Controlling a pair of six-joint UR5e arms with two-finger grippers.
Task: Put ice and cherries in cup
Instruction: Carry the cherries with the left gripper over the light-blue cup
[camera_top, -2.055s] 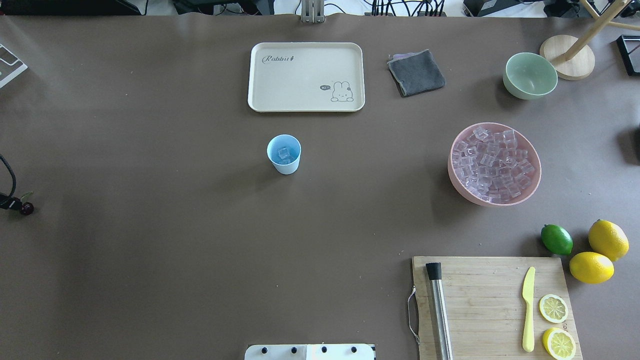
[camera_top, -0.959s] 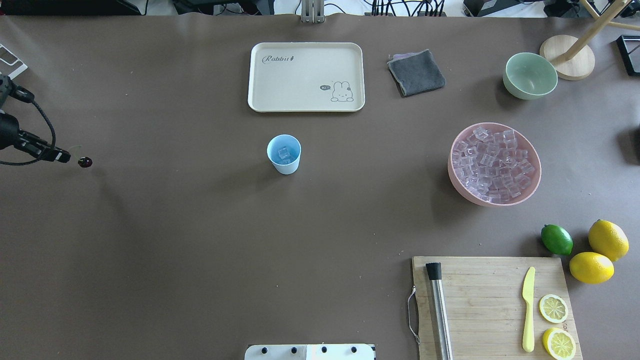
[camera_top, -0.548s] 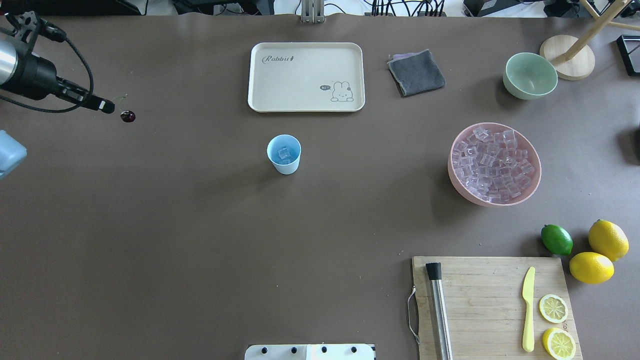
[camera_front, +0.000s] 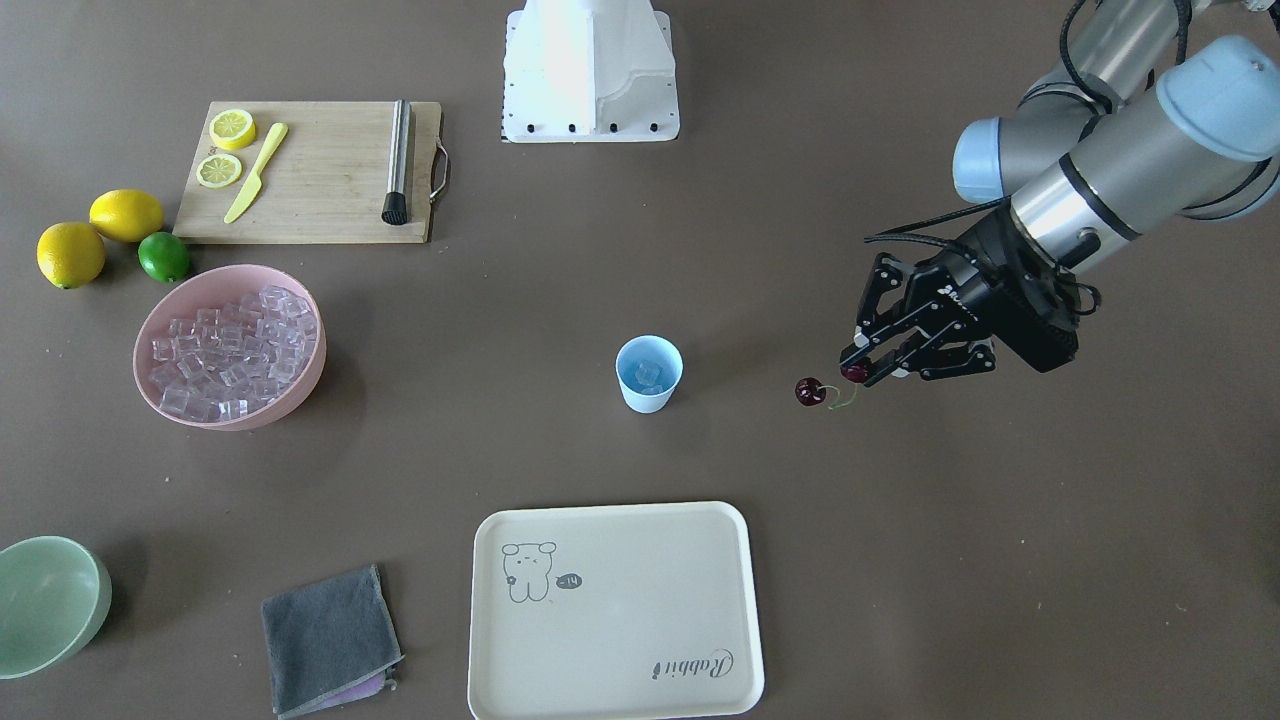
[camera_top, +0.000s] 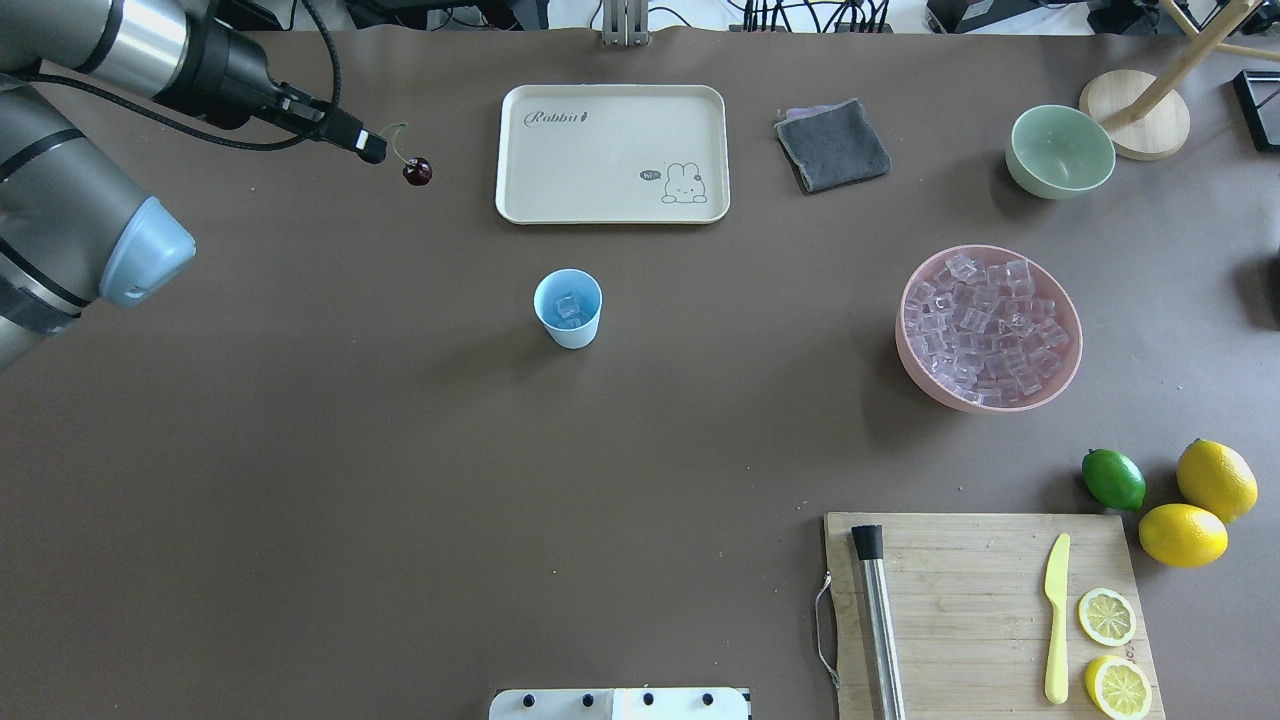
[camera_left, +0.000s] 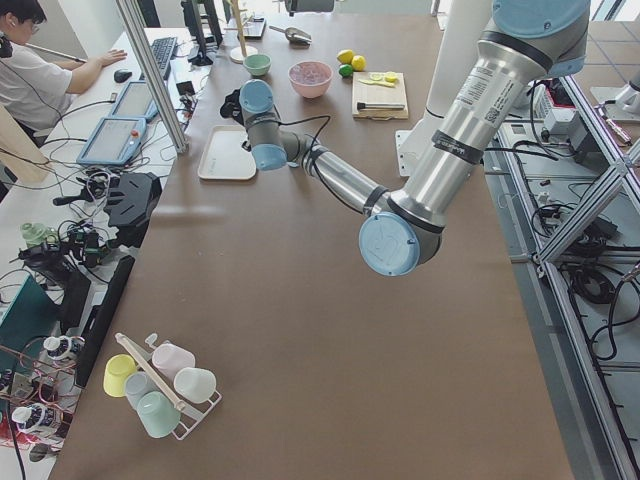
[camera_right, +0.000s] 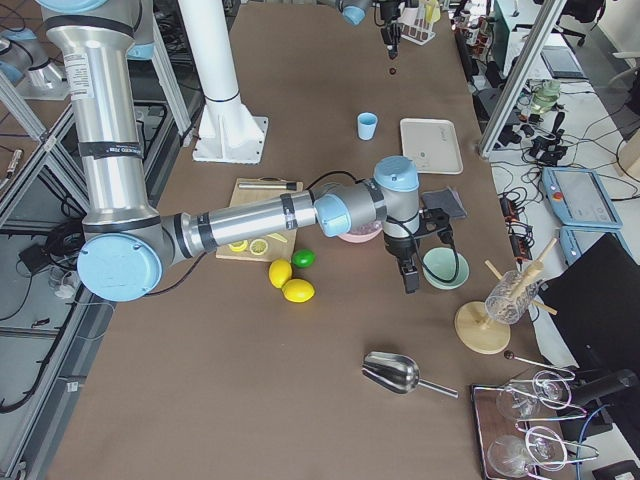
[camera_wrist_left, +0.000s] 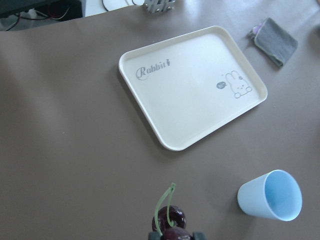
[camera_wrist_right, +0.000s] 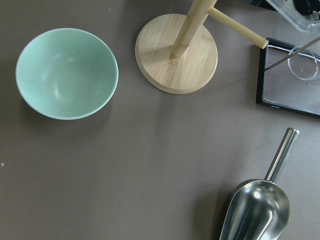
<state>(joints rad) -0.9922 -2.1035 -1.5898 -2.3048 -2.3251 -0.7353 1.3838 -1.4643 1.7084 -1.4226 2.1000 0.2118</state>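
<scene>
Left end effector (camera_top: 372, 150) is seen at the far left, raised above the worktop (camera_top: 300, 450), its fingertips closed on the cherries (camera_top: 417, 172). In the front-facing view one fruit is pinched between the tips, while the other hangs just beside it on its curved stem. Just to the right, the cream tray (camera_top: 612, 153) lies bare. Nearer the middle the cup (camera_top: 578, 335) stands upright, well apart from the carried fruit, and a few cubes of ice (camera_top: 568, 306) are seen inside it. Further right, many more cubes are heaped in the pink bowl (camera_top: 1073, 350). At the far right the right end effector (camera_right: 410, 280) is held beside the green bowl (camera_right: 445, 268); whether its fingers are apart or together cannot be told.

The cherries are judged light, small and smooth-skinned, so a slip is possible, and the flesh may be bruised by too much force. The thin stems are likely limp, so the free fruit can be expected to swing. A hold on one fruit's body is judged adequate.
</scene>
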